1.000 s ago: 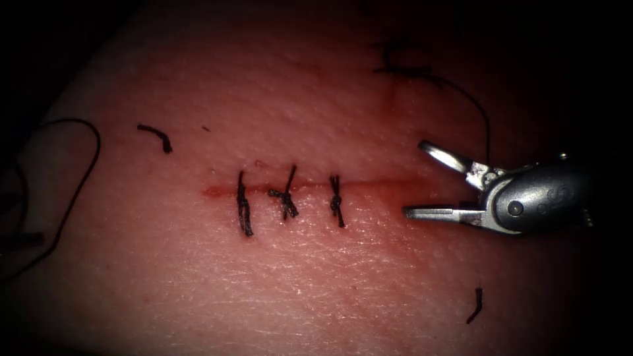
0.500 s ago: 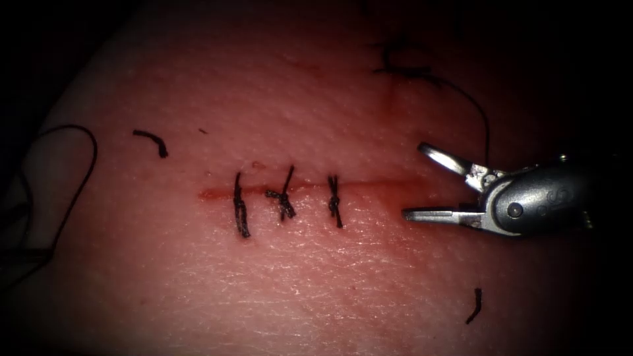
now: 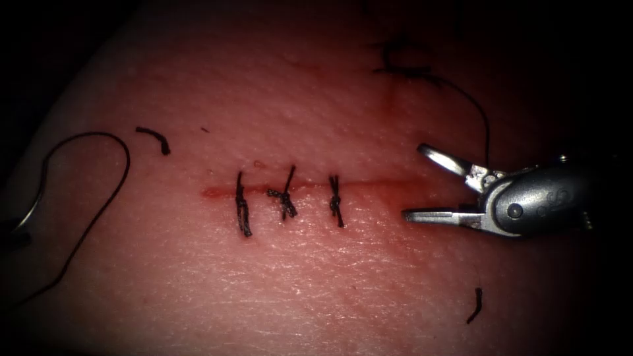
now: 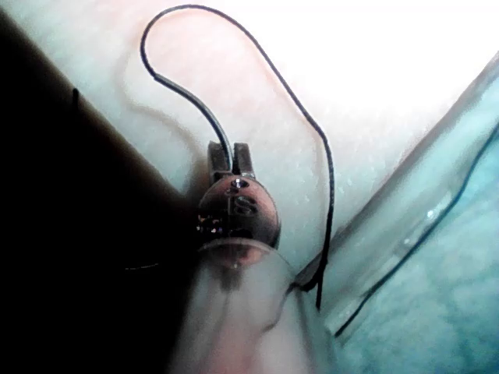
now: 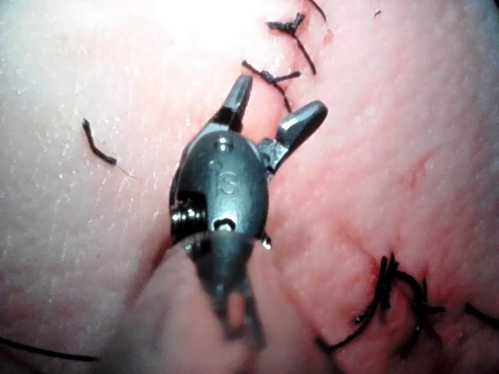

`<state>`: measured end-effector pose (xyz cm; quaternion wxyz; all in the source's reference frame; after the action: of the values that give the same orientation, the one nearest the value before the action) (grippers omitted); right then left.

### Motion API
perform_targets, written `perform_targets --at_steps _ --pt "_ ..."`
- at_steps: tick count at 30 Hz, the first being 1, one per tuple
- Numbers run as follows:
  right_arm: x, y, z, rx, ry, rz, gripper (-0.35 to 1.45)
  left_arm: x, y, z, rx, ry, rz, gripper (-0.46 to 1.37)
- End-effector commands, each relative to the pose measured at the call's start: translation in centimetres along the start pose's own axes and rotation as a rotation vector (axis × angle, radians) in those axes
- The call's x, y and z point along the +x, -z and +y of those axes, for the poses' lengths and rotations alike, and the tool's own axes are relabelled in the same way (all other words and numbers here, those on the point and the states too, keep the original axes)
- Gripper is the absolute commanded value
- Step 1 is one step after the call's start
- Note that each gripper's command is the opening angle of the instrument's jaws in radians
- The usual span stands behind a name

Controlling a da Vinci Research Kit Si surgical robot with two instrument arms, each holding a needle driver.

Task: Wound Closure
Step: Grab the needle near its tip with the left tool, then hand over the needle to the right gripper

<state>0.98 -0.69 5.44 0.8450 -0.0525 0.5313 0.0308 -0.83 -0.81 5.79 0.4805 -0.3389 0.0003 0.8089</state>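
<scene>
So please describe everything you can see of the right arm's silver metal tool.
The right arm's silver metal tool enters from the endoscope view's right, at the right end of the red cut. It has a rounded grey wrist body with a pivot screw and two slim jaws. The jaws stand wide open and hold nothing, poised over the pink tissue; contact cannot be judged.

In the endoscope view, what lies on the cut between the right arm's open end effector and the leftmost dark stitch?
Two knotted dark stitches cross the reddish cut between the right end effector and the leftmost stitch.
</scene>
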Motion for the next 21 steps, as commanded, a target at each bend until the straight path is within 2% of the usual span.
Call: perform_targets --at_steps 1,5,9,13,21 --pt "0.0 0.0 0.0 0.013 0.0 0.0 1.41 0.03 0.01 0.02 -0.005 -0.003 0.009 -0.35" --pt "0.0 0.0 0.0 0.013 0.0 0.0 1.4 0.28 0.05 0.18 0.006 -0.027 0.01 -0.35" --pt "0.0 0.0 0.01 0.012 0.0 0.0 1.4 0.53 -0.03 0.4 -0.011 -0.058 0.014 -0.35" --pt "0.0 0.01 0.01 0.013 0.0 0.0 1.4 0.83 -0.23 0.68 -0.067 -0.083 0.03 -0.35" --pt "-0.01 0.04 0.01 0.015 -0.036 0.001 1.38 1.24 -0.69 1.12 -0.109 -0.133 0.045 -0.35"
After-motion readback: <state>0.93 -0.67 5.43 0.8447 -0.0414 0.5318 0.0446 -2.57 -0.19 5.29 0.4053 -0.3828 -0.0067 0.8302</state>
